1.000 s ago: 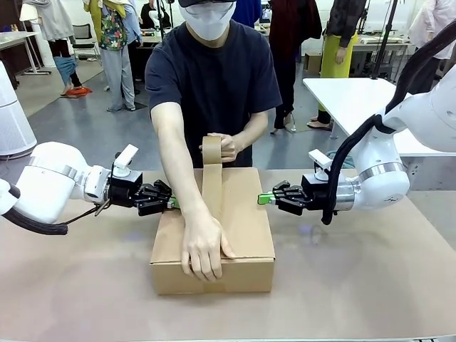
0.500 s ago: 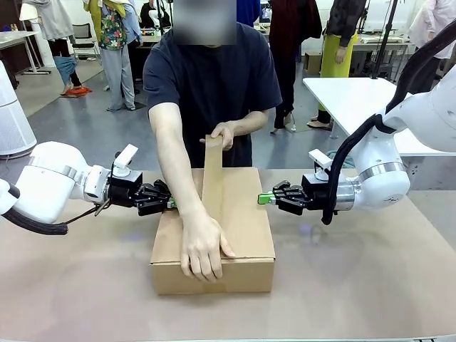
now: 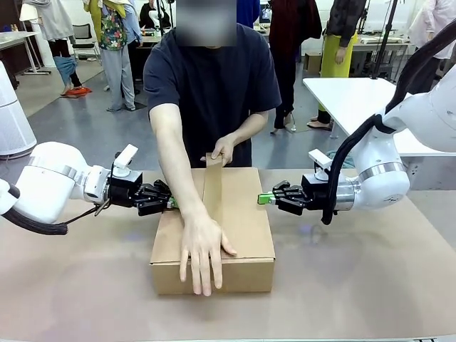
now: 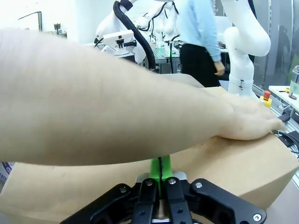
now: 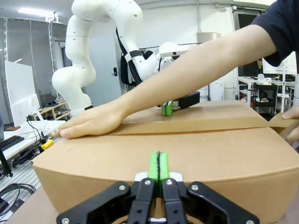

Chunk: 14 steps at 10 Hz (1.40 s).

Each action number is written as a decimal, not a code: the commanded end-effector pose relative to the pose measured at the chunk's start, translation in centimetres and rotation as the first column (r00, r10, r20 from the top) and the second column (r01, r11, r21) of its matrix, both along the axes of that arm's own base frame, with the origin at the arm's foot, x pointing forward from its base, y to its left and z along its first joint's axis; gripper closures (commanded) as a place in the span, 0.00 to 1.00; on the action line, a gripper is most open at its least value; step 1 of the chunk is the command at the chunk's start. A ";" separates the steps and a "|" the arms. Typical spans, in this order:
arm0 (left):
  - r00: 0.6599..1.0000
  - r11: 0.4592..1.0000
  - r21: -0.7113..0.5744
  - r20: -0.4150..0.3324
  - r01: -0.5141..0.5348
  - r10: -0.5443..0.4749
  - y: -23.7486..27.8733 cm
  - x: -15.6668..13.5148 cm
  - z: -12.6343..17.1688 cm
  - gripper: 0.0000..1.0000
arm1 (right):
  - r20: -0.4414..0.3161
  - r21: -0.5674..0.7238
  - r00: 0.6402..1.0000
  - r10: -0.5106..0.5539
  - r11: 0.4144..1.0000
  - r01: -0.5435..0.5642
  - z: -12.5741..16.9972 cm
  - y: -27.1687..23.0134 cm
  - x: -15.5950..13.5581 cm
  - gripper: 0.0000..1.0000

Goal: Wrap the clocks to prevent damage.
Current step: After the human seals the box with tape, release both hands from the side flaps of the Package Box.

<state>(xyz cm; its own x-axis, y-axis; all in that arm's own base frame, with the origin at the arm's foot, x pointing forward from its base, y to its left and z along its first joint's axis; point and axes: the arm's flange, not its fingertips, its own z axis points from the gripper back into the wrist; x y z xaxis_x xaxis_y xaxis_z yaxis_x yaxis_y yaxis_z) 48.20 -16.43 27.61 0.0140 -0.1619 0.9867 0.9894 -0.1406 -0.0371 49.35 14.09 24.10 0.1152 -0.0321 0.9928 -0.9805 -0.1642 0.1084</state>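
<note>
A shut cardboard box point(image 3: 242, 214) stands mid-table; the clocks are out of view. A person's hand point(image 3: 201, 249) presses a strip of brown tape point(image 3: 212, 189) down at the box's front edge. The other hand point(image 3: 221, 149) holds the strip's far end at the back edge. My left gripper point(image 3: 172, 203) is shut, its green tips against the box's left side. My right gripper point(image 3: 262, 199) is shut against the right side. In the left wrist view the shut gripper point(image 4: 160, 169) meets the box point(image 4: 224, 168) under the forearm point(image 4: 93, 102). In the right wrist view the gripper point(image 5: 159, 169) touches the box point(image 5: 210, 154) below the tape point(image 5: 196, 125).
Brown paper point(image 3: 370, 278) covers the table around the box. A white table point(image 3: 349, 96) stands behind at the right, a white cylinder point(image 3: 11, 121) at the far left. People stand in the background.
The person's far hand has brought the tape down from above the box to its back edge. The near hand slid forward, fingers now over the front face. Both arms stayed still.
</note>
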 end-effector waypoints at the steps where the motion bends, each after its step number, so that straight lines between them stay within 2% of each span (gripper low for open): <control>1: 1.000 1.000 0.021 -0.006 -0.016 0.016 -0.2 0.0 -0.2 1.00 | -0.007 -0.001 1.000 -0.013 1.000 0.013 -0.2 0.0 -0.1 0.99; 14: 1.000 1.000 0.021 -0.006 -0.016 0.016 -0.2 0.0 -0.2 1.00 | -0.007 -0.001 1.000 -0.013 1.000 0.013 -0.2 0.0 -0.1 0.99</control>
